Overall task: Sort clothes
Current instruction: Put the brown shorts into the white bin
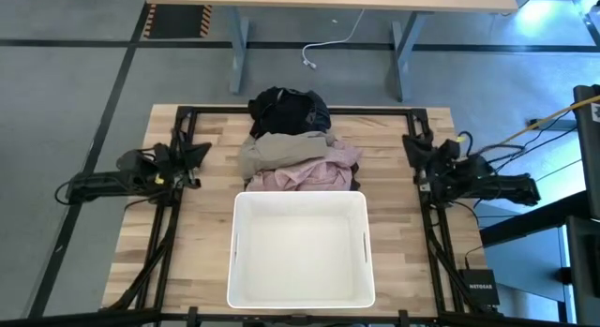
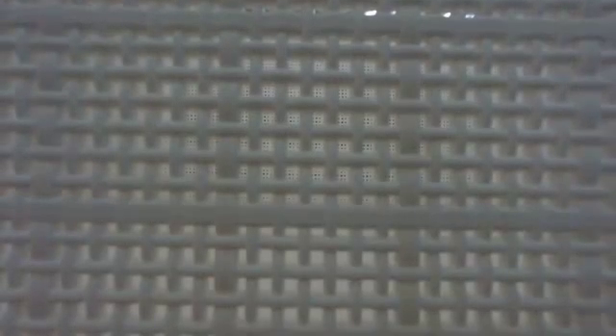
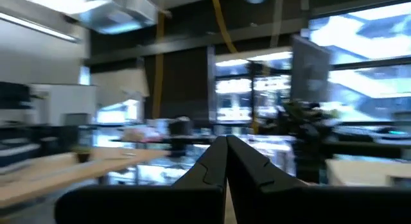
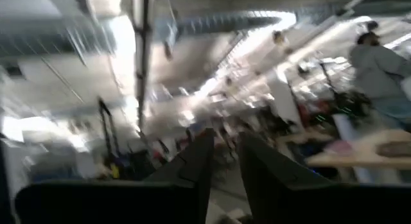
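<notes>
Left arm: folded at the left edge of the wooden table point(image 1: 206, 224), well apart from the clothes; the left gripper point(image 3: 226, 142) points out across the room, its two dark fingers point(image 3: 205, 169) pressed together tip to tip, holding nothing.
Clothes: heaped at the middle of the table's far side, just beyond the bin; the black garment point(image 1: 289, 110) lies farthest back, at the table's far edge; the olive-khaki garment point(image 1: 281, 147) lies across the middle of the heap, touching the black one; the pale pink garment point(image 1: 305, 174) lies nearest the bin, touching its far rim.
Bin: the white bin point(image 1: 242, 252) sits at the table's middle near side; its latticed wall point(image 2: 308, 182) fills the low view entirely.
Right arm: folded at the right edge of the table, well apart from the clothes; the right gripper point(image 4: 223, 142) faces the room, its fingers point(image 4: 196, 163) a narrow gap apart, holding nothing.
Room: a person point(image 4: 379, 73) stands beyond, in the right wrist view.
</notes>
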Action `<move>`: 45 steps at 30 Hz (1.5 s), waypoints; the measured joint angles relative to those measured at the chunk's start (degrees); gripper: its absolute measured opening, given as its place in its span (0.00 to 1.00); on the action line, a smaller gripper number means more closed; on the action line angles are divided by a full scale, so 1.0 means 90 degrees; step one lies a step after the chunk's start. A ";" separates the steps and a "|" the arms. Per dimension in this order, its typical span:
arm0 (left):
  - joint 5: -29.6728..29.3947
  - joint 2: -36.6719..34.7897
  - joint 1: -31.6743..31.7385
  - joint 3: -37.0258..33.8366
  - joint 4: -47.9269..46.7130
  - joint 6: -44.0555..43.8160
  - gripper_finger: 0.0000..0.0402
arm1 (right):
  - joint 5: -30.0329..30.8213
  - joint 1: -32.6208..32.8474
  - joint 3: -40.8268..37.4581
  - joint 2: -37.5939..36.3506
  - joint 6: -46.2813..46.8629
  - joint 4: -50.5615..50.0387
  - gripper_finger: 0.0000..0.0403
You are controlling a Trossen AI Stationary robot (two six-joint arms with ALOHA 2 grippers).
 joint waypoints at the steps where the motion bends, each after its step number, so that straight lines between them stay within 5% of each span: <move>1: -0.0138 0.0011 0.0070 0.0054 0.0042 0.0066 0.00 | 0.0027 -0.0002 0.0238 0.0337 -0.0105 -0.0185 0.22; 5: -0.0261 0.0220 0.0340 0.0214 0.0512 0.0204 0.00 | 0.0132 -0.0002 0.1445 0.1931 -0.0701 -0.1235 0.22; 10: -0.0259 0.0632 0.0542 0.0380 0.0542 -0.0132 0.00 | 0.0241 -0.0126 0.3347 0.3849 -0.0850 -0.3839 0.27; 17: 0.0161 0.1005 0.0537 0.0793 0.0489 -0.0574 0.00 | -0.1379 -0.0778 0.5495 0.5818 -0.0427 -0.6023 0.43; 22: 0.0782 0.1035 0.0536 0.0889 0.0246 -0.0866 0.00 | -0.2625 -0.1364 0.6208 0.6792 -0.0302 -0.6660 0.52; 32: 0.0803 0.1030 0.0535 0.0889 -0.0253 -0.1112 0.00 | -0.4697 -0.2063 0.6213 0.7981 -0.0389 -0.5994 0.53; 45: 0.0781 0.1252 0.0535 0.0809 -0.0278 -0.1330 0.00 | -0.4835 -0.2016 0.6218 0.9066 -0.0736 -0.4016 0.53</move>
